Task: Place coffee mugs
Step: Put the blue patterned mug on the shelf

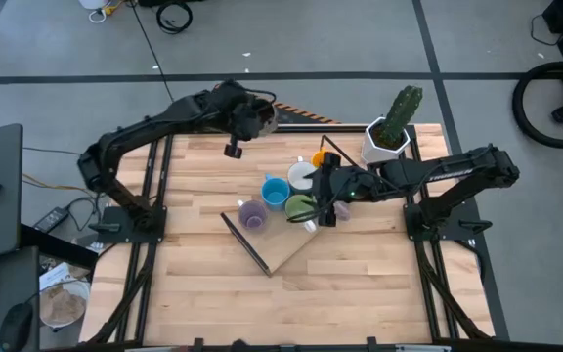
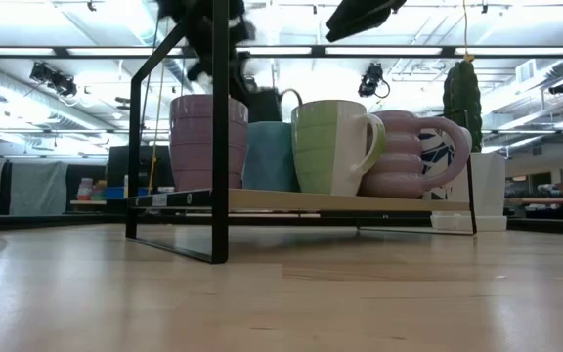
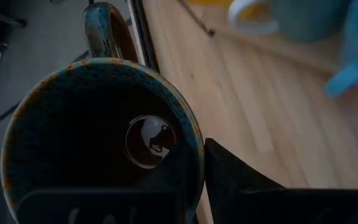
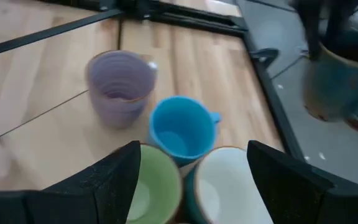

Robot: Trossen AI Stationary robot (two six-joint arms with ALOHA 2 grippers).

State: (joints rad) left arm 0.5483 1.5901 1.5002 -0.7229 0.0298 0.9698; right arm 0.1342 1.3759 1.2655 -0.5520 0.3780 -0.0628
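My left gripper (image 1: 255, 119) is at the table's far edge, shut on a teal-blue mug (image 3: 98, 143) with a speckled rim. My right gripper (image 4: 191, 180) hovers open above a cluster of mugs standing on a low wooden shelf (image 2: 291, 200). Its fingers are over a green mug (image 4: 157, 186) and a white mug (image 4: 229, 190), touching neither. A blue mug (image 4: 182, 127) and a purple mug (image 4: 120, 84) stand just beyond. An orange mug (image 1: 319, 158) sits farther back. Another purple mug (image 2: 413, 152) stands at the shelf's end in the low view. My left gripper pinches the teal-blue mug's wall at the rim (image 3: 194, 146), opposite the handle (image 3: 107, 31). One finger is inside the mug and one finger (image 3: 241, 183) outside. The fingers slant down from above. The mug hangs upright, mouth up, lifted clear over the table's far edge.
A white pot with a green cactus (image 1: 389, 132) stands at the far right of the table. The shelf's black metal frame (image 2: 221, 127) rises around the mugs. Bare wood lies along the table's near side (image 1: 291, 303).
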